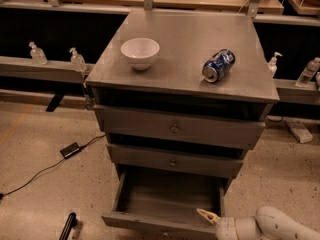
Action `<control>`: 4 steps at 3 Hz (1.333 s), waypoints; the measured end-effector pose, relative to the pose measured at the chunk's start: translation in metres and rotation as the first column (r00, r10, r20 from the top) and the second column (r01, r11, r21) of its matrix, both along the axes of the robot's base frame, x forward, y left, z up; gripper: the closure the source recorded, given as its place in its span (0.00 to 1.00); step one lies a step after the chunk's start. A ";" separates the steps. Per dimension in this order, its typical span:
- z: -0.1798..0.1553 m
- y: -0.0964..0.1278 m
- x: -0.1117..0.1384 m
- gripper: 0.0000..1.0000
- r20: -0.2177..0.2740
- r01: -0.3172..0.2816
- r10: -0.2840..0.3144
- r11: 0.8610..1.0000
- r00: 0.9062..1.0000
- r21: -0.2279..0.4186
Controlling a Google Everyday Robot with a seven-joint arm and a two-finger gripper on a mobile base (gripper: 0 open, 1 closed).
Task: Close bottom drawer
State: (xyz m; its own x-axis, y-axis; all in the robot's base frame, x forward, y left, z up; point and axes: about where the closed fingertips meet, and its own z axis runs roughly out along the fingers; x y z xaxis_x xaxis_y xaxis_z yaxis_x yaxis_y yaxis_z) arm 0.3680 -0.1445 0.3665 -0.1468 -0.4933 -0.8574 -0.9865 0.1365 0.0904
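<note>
The bottom drawer (165, 196) of the grey cabinet stands pulled out, its bare grey inside showing. Its front panel (150, 224) runs along the lower edge of the view. My gripper (207, 216) comes in from the lower right on a white arm (270, 226). Its pale tip sits at the right end of the drawer's front rim, touching or just above it. The middle drawer (172, 161) and the top drawer (175, 129) above are pushed in.
A white bowl (140, 52) and a blue can (218, 65) lying on its side rest on the cabinet top (180, 39). A black power brick (70, 149) with a cable lies on the floor at the left. Small bottles (77, 60) stand on ledges behind.
</note>
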 end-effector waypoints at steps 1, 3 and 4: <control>-0.055 -0.026 0.023 0.00 0.125 0.013 0.006 0.989 0.992 -0.145; -0.074 -0.027 0.024 0.12 0.148 0.015 0.006 0.990 0.989 -0.140; -0.135 -0.029 0.024 0.43 0.183 0.009 0.023 0.985 0.983 -0.174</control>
